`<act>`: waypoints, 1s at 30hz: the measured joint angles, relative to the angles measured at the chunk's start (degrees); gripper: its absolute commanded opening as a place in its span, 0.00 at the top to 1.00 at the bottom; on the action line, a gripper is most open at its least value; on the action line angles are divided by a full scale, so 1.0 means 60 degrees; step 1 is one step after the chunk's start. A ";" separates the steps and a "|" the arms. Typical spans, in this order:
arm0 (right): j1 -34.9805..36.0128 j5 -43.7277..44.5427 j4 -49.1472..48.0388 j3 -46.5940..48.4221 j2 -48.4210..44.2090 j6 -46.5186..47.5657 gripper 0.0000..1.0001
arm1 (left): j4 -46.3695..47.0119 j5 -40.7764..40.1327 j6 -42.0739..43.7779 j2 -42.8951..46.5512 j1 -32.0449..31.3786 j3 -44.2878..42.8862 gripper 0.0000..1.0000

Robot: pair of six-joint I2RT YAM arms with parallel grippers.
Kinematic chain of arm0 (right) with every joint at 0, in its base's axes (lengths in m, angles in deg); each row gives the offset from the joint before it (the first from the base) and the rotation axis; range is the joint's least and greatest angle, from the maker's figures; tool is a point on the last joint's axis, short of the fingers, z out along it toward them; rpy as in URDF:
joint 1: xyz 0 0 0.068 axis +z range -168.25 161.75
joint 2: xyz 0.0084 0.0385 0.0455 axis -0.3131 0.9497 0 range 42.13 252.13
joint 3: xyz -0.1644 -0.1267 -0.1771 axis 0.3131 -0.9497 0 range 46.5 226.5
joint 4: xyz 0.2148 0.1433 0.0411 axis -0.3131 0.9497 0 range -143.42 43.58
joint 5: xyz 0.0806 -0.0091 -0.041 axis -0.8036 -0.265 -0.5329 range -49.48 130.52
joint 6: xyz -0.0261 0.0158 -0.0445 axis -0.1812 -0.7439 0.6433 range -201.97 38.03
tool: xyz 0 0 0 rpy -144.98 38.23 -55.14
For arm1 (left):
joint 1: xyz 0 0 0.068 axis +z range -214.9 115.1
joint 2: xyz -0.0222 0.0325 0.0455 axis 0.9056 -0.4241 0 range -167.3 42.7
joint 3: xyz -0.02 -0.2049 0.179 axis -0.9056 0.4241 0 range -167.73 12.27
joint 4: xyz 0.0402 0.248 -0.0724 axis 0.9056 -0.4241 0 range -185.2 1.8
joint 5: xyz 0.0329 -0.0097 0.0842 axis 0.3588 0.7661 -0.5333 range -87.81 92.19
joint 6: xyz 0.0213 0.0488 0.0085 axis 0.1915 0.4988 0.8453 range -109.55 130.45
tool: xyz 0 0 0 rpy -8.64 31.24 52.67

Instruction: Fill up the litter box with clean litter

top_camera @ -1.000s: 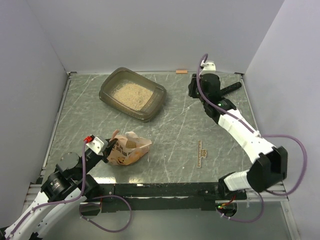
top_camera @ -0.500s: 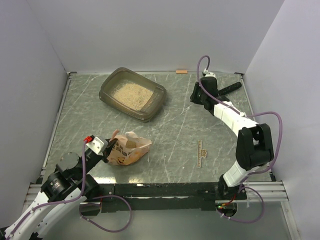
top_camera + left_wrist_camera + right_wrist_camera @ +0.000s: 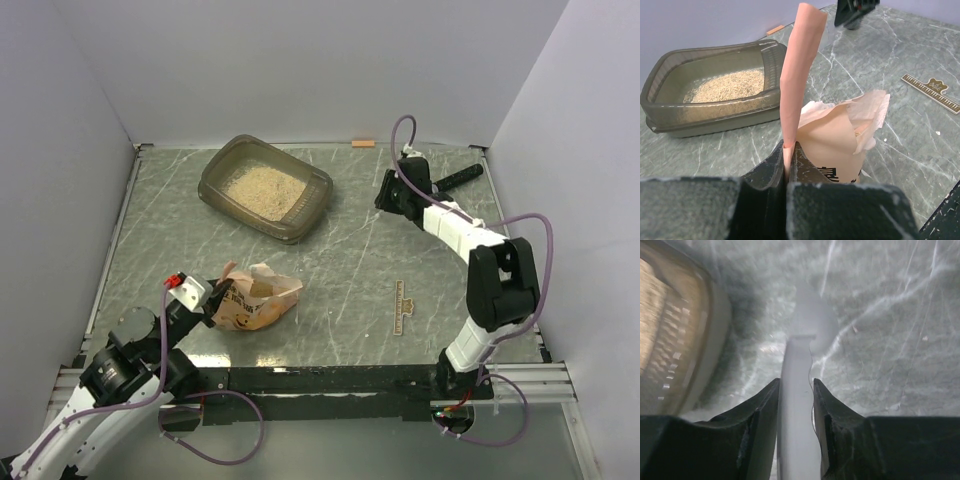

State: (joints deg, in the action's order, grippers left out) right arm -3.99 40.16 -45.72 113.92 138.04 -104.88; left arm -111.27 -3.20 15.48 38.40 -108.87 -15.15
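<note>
Nearest, bottom left: left jaws pinched fully shut on a tall flat strip of the pouch [image 3: 840, 145], standing straight up out of the grip. Crinkly orange-pink plastic, dark print, mouth torn open and ragged. Slumped on the table [image 3: 350, 270] just ahead of those jaws.

Table: grey-green marbled finish, matte, thin pale veins. Boxed in by plain pale lavender-grey walls on three sides.

Right of the pouch, well apart: flat wooden ruler [image 3: 401, 305] with a shaped bump midway along one long side.

Further back, left of centre: litter box [image 3: 207, 185]. Grey-brown translucent plastic, rounded corners, flared rim, sitting skewed to the table edge. Holding a shallow layer of litter [image 3: 262, 186], fine beige grains, well below the rim.

Right of the box, apart from it, low over the table: right jaws part open and opening, a pale shape [image 3: 799, 360] with a rounded tip between them. Wrist view too blurred to say what it is. Box rim showing at the left edge of that view.

Behind the right arm: black stick [image 3: 460, 178] on the table, partly hidden by the arm.

At the foot of the back wall: small orange-tan chip [image 3: 363, 143].
</note>
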 measured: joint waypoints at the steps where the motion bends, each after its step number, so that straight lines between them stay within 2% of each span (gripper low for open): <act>1: 0.0000 -0.0036 0.0138 0.0015 0.0168 -0.0011 0.55 | -0.0040 0.0000 0.0000 0.0044 0.0000 0.0000 0.99; 7: 0.0000 -0.0189 0.1016 -0.0025 0.0962 -0.0080 0.51 | -0.0102 0.0015 -0.0004 0.0138 0.0000 0.0000 0.99; 20: 0.0025 -0.0284 0.1271 -0.0146 0.0798 -0.0135 0.47 | -0.0047 0.0036 0.0004 -0.0208 0.0000 -0.0066 0.99; 23: 0.0160 -0.0386 0.1413 -0.0200 -0.0029 0.0087 0.45 | -0.0102 0.0098 0.0007 -0.0980 0.0000 -0.0441 0.99; 25: 0.0386 -0.0805 0.1282 -0.0368 -0.1206 0.0433 0.41 | -0.0157 0.0164 0.0036 -0.1432 0.0000 -0.0659 0.99; 30: 0.1224 -0.2973 0.0637 -0.0648 -0.3931 0.1759 0.38 | -0.0583 0.0375 0.0237 -0.2353 0.0000 -0.1308 0.99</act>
State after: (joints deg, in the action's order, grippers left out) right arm 3.36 22.32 -41.89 110.03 114.46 -94.33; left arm -114.77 -0.95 16.91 24.28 -108.87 -23.00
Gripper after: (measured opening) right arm 0.605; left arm 0.043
